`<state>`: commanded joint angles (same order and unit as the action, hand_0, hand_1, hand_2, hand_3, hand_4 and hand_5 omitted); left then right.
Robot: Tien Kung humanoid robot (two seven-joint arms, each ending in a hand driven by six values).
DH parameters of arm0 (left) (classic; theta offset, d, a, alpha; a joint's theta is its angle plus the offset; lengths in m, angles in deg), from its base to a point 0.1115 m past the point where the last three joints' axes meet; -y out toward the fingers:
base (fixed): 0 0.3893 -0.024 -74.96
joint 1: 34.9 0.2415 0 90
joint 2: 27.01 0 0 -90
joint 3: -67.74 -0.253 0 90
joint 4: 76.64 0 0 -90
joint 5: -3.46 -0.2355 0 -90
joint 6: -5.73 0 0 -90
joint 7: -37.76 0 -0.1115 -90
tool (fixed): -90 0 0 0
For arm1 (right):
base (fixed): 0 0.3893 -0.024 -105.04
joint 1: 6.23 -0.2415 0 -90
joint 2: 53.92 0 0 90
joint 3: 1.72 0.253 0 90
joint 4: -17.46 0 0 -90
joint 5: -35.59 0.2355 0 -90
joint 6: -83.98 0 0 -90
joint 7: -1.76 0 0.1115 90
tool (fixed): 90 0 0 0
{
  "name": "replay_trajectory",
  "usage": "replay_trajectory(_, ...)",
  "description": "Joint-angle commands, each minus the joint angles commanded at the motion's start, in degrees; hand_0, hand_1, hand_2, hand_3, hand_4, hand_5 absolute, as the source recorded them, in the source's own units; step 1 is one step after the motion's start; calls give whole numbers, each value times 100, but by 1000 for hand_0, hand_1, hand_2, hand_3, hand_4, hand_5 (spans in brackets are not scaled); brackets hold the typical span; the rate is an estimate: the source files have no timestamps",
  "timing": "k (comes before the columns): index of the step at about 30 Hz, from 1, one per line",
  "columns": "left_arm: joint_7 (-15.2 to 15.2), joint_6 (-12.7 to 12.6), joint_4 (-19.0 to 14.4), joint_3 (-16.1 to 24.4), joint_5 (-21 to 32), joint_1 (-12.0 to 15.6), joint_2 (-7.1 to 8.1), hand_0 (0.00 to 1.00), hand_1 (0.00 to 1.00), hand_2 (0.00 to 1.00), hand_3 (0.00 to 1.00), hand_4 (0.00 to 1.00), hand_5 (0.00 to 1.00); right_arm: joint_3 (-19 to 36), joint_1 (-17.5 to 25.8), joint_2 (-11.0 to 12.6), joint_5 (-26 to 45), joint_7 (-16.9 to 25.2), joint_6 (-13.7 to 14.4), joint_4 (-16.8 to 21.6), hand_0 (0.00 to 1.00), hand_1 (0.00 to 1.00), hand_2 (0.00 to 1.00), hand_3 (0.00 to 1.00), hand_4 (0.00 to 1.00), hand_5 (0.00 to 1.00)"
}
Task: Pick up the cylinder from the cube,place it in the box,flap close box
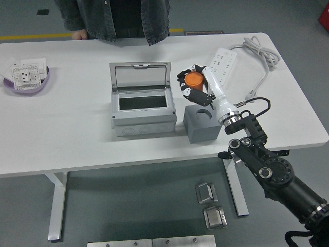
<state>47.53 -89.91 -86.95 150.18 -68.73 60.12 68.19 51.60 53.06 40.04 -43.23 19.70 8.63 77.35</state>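
Head view: right hand (197, 87) curled around orange cylinder (194, 81), axis roughly upright, raised clear of grey cube (202, 124) (socket bare). Open-lidded box (142, 106) just left; power strip (223, 63) behind.

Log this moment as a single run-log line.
stage: carry | right hand: shut on orange cylinder, lifted clear of grey cube | box: lid open | left hand: out of view

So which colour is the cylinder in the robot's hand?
Orange, in the head view: the cylinder held in the right hand.
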Motion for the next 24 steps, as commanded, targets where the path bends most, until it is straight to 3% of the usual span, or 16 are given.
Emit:
replay_trajectory(1,4,-4,0,12,-6,5,7,631,643,641,702,666,267,-61,-77,-40,-106,-82,-16,34,395,330,460,409,2,2)
replay_trajectory(6,19,-16,0,55,-29,10,37,631,643,641,702,666,267,-294,-426,-224,-668,-444,-113,9,395,330,460,409,2,2)
replay_trajectory(7,21,-17,0,59,-32,10,40,632,645,644,703,671,287,-325,-466,-242,-748,-478,-125,-8,57,166,380,342,2,2)
replay_trajectory(12,33,-18,0,78,-56,-1,66,632,645,644,703,671,287,-612,-815,-383,-953,-618,-224,-337,57,166,380,342,2,2)
replay_trajectory(13,34,-18,0,79,-60,-4,70,632,646,645,703,674,290,-678,-895,-397,-968,-630,-239,-423,2,143,361,310,2,2)
replay_trajectory(24,42,-12,0,111,-149,-66,147,631,647,646,705,677,294,-1591,-1890,-397,-1529,-682,-349,-1396,2,139,361,306,2,2)
